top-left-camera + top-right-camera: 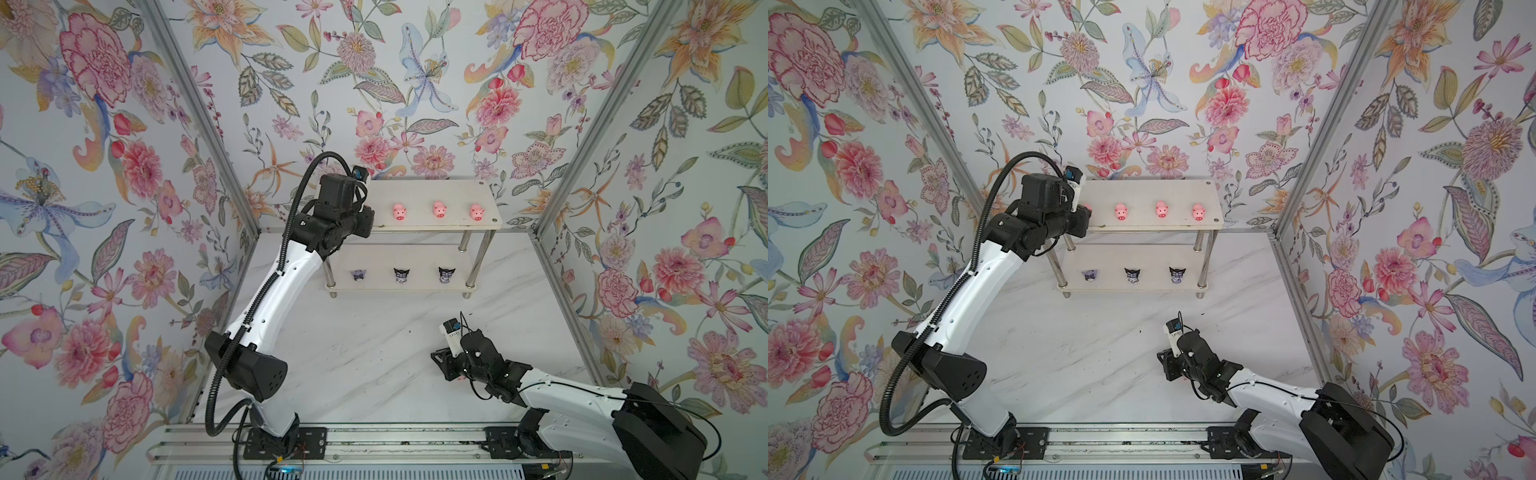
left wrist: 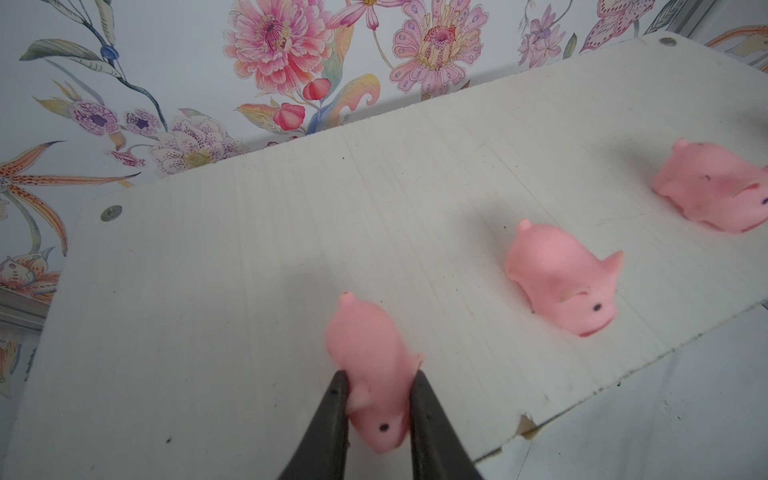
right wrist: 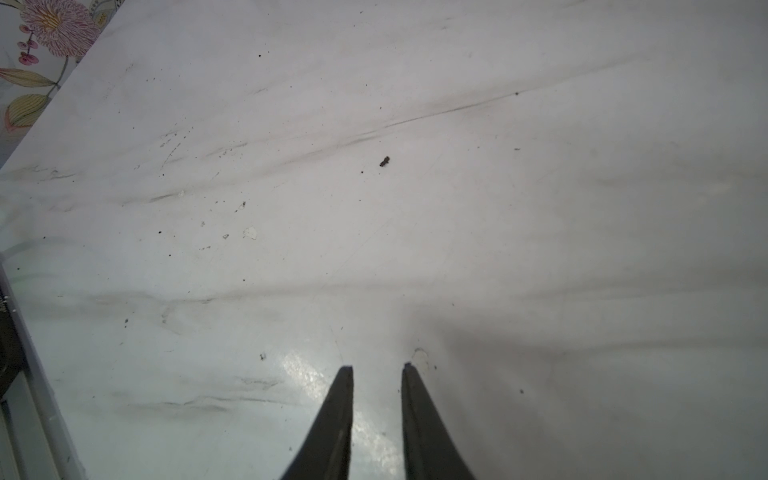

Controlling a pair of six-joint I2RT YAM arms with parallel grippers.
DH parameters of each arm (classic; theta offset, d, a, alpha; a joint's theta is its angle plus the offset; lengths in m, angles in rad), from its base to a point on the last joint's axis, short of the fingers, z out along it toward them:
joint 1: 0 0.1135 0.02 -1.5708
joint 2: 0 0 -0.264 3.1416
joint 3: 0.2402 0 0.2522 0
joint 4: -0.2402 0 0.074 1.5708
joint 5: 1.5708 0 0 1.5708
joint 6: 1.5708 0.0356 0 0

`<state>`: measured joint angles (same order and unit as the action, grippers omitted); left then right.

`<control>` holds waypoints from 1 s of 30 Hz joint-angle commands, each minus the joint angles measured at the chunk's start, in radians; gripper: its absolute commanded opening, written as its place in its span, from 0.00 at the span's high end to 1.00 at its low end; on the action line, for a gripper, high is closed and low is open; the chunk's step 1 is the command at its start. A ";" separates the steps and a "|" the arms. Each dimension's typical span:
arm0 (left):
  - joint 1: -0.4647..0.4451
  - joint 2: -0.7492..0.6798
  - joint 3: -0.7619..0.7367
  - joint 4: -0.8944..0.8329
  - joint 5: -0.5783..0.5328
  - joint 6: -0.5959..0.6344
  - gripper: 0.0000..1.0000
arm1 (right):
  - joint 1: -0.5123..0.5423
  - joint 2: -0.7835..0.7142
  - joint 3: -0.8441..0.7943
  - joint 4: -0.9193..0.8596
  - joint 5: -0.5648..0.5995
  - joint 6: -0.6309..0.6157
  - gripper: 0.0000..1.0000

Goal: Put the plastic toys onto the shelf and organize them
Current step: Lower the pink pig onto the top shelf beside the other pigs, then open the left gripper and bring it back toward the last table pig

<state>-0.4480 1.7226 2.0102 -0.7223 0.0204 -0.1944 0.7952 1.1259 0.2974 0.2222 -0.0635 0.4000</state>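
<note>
The white bench top with grey marble streaks (image 1: 374,353) is the biggest thing. Its whole middle is bare, so there is lots of open room between the two arms. The white-and-black left arm (image 1: 291,270) reaches up to the shelf. The white-and-black right arm (image 1: 573,399) sits low, near the bench's front right corner.

The little shelf of two white boards on shiny metal legs (image 1: 436,189) stands at the back edge of the bench. Its top board is bare all along its back edge.

The left gripper (image 2: 379,376) is at the left end of the top board, close to the front edge. Its two dark fingers (image 2: 328,415) press on both sides of a small pink plastic pig (image 2: 365,332), which looks to rest on the board. The right gripper (image 3: 376,367) hangs over bare bench with a narrow gap and nothing in it.

Three more pigs stand apart in a row along the top board's front edge: a left pig (image 1: 399,211), a middle pig (image 1: 439,209) and a right pig (image 1: 476,212), near the right corner. On the lower board, near its front edge, stand three purple-and-white toy figures with black ears: a left figure (image 1: 359,275), a middle figure (image 1: 401,275) and a right figure (image 1: 446,275).
</note>
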 commanded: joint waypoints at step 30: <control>-0.074 -0.422 -0.388 0.119 -0.072 -0.059 0.52 | -0.014 -0.101 0.044 -0.164 0.147 -0.004 0.64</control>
<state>-0.4618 1.3151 1.7401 -0.6392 -0.0216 -0.2249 0.7837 1.0485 0.3042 0.1455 0.0372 0.3962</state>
